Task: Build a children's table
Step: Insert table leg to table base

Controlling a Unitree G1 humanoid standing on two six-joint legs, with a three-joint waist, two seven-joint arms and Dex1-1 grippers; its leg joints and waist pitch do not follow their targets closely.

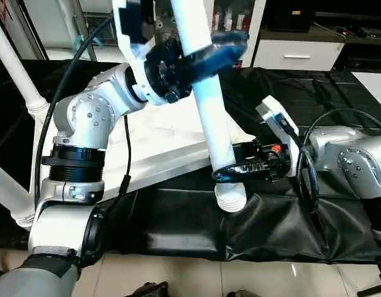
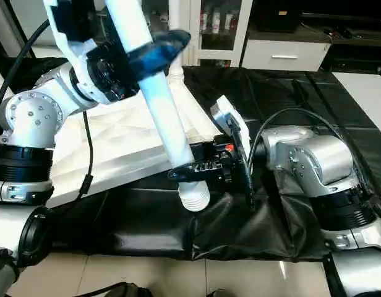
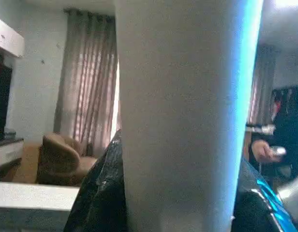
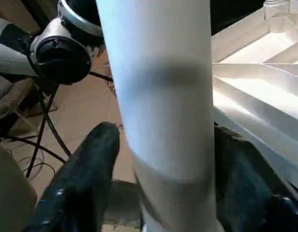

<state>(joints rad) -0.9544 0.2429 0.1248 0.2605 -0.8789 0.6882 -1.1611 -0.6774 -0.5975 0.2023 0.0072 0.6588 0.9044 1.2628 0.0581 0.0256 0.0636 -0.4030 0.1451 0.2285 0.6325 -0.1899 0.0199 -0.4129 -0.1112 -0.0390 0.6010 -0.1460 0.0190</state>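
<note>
Leg (image 1: 206, 105): one white tube, long axis steeply tilted, ridged lower end just past the near corner of the tabletop (image 2: 116, 145), over the black table cover (image 1: 271, 229). Left gripper (image 1: 200, 54) pinches it high up; right gripper (image 1: 237, 168) is nearer the lower end, fingers (image 4: 81, 179) spread either side of the tube, contact not certain. Seating that end likely depends on steering it to a corner socket. Count: one tabletop, ribbed side up; three more legs (image 1: 14, 74) at its other corners; two grippers.

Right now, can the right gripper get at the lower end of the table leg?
Probably yes: the right gripper already brackets the white table leg just above its ribbed end, with nothing between, while the left gripper holds it higher.
</note>
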